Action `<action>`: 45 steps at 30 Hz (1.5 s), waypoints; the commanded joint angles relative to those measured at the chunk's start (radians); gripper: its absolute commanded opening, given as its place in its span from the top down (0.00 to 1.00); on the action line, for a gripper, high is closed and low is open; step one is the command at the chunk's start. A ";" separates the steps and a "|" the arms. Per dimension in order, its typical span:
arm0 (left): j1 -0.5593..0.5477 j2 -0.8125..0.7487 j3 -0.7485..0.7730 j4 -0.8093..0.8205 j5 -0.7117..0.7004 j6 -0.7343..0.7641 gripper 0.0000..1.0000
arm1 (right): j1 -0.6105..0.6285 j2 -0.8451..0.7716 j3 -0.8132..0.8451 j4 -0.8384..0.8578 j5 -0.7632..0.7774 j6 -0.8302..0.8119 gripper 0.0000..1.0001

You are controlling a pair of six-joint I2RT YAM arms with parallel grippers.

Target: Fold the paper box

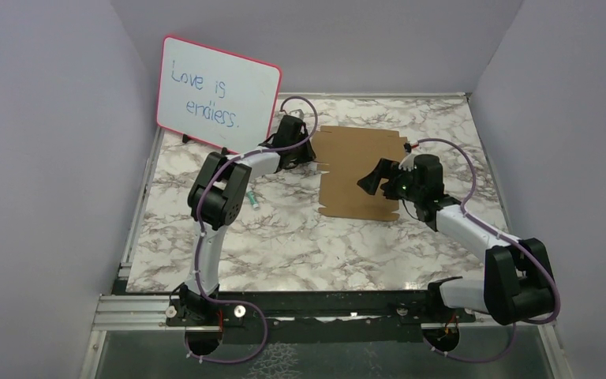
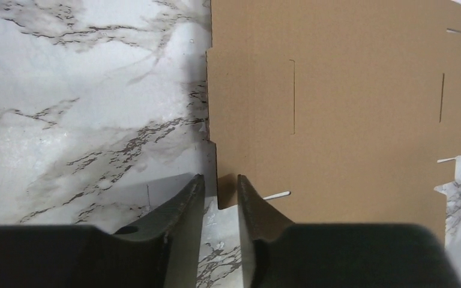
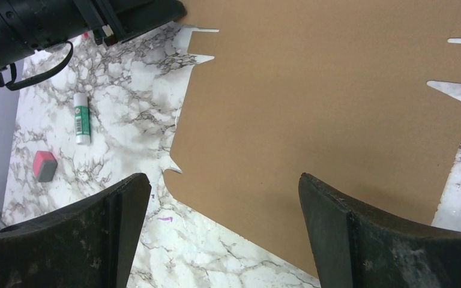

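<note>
In the top view, the paper box [image 1: 359, 170] is being shown as a flat brown die-cut sheet lying on the marble table [image 1: 284, 237], with the pink-framed whiteboard [image 1: 219, 91] standing off the box's left side. The left gripper [image 1: 312, 163] is being held at the box's left edge. The right gripper [image 1: 375, 180] is being held over the box's right half, its fingers spread wide. The left fingertips are too small here to be made out.

In the left wrist view, the box's notched left edge is being framed between the two fingers [image 2: 189, 204], which are being held apart by only a narrow gap. One finger is sitting off the box over bare marble, the other over the cardboard. Whether the cardboard is being touched or pinched cannot be told. The box's far side is being cut off by the frame.

In the right wrist view, the wide-open fingers [image 3: 117, 216] are being held above the box, one just beyond its notched edge, the other over the sheet; nothing is being gripped. The left arm [image 3: 66, 18] is being seen at the box's far edge, covering part of it. A glue stick [image 3: 82, 118] and a small pink-and-grey block [image 3: 44, 165] are lying well apart from the box.
</note>
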 commanded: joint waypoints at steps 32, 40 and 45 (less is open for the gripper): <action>0.009 -0.645 -0.702 0.052 0.122 -0.024 1.00 | -0.005 -0.147 0.002 -0.129 0.017 -0.072 0.00; 0.001 -0.593 -0.677 0.246 0.118 -0.181 0.56 | -0.006 -0.095 0.039 -0.123 0.108 -0.055 0.00; -0.014 -0.464 -0.607 0.326 0.058 -0.292 0.53 | -0.006 -0.127 0.006 -0.089 0.070 -0.038 0.00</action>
